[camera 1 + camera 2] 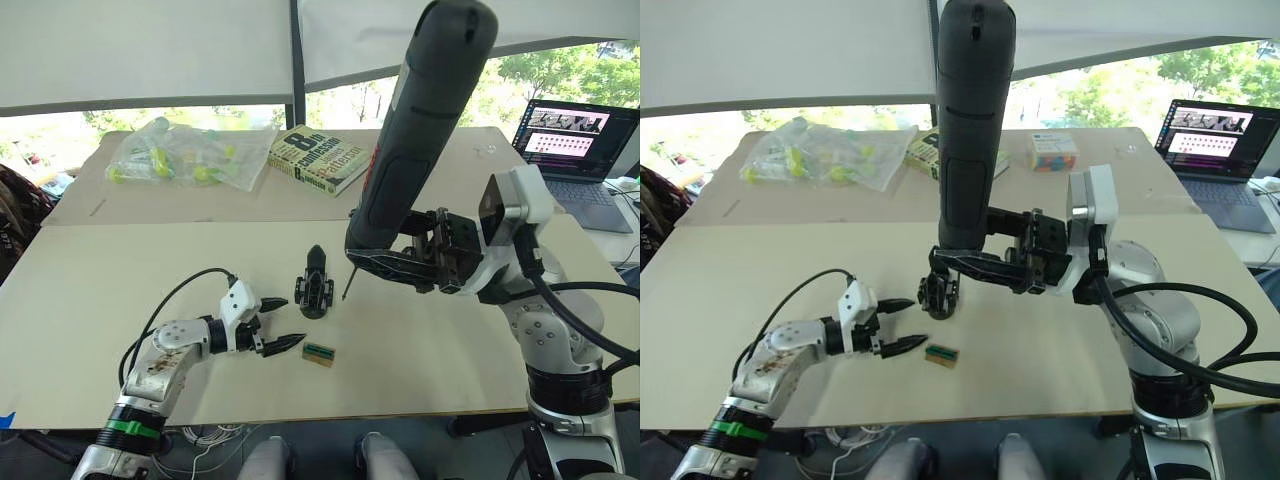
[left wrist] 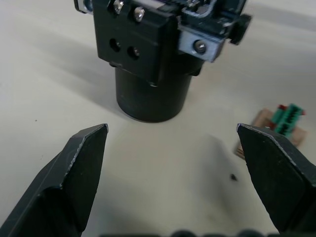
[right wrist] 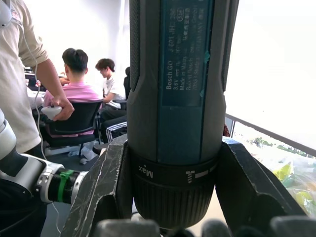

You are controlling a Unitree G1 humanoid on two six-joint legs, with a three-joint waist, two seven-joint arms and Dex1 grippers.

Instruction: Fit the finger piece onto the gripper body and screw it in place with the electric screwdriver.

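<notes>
One electric screwdriver (image 3: 177,98), labelled "Bosch GO" and "Max".

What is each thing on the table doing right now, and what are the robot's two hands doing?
Electric screwdriver: held upright, bit pointing down.
Right gripper: shut on the electric screwdriver.
Left gripper: jaws open, empty.
Gripper body: standing on the table.
Green-topped block: lying flat.
Laptop: open, screen on.
</notes>
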